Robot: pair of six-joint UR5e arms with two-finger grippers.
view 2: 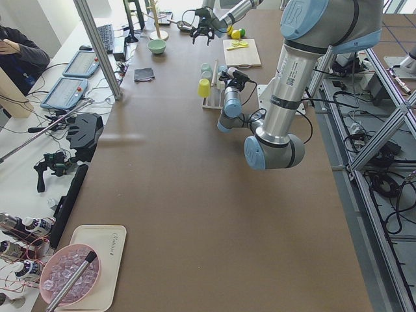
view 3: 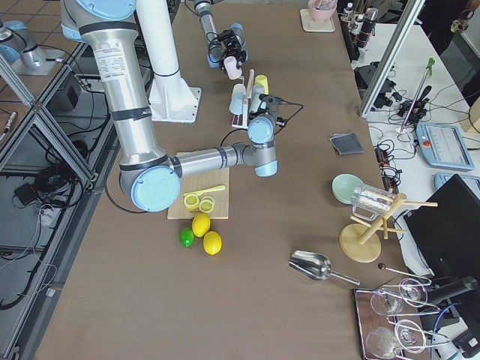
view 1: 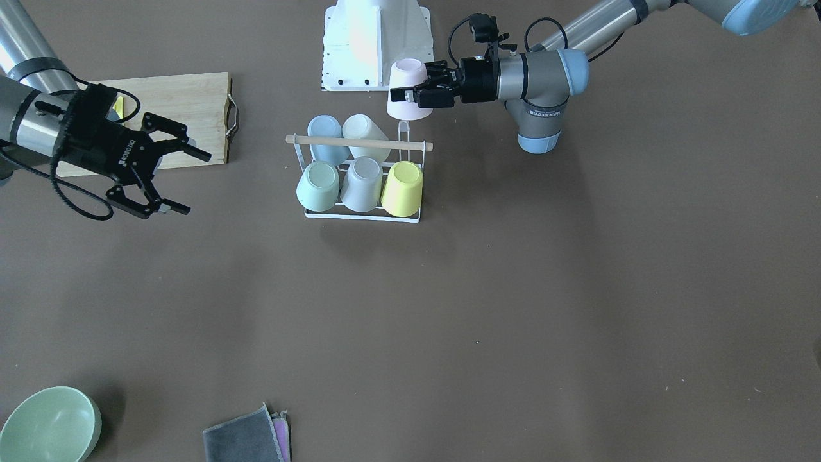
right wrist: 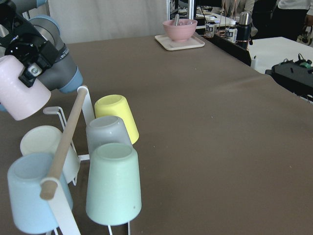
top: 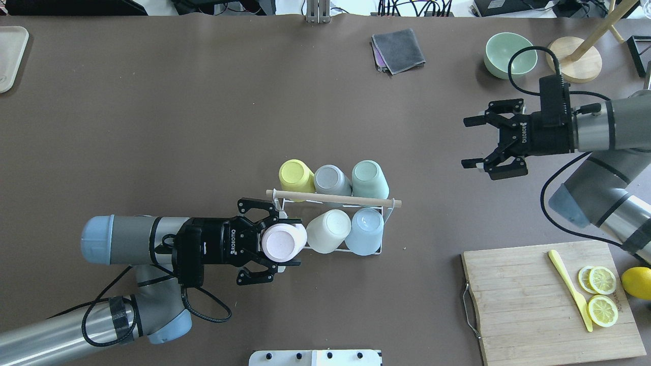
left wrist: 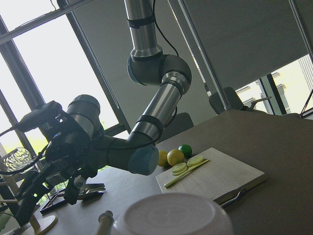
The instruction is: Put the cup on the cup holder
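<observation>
Overhead, the left gripper [top: 277, 243] had its fingers closed around an inverted pink cup [top: 283, 242], held at the open corner of the cup holder [top: 333, 199] beside five mounted cups. The right gripper [top: 473, 142] hung spread and empty, well apart. From the front, the pink cup sat above the bare prong. The right wrist view showed it tilted, off the rack.
</observation>
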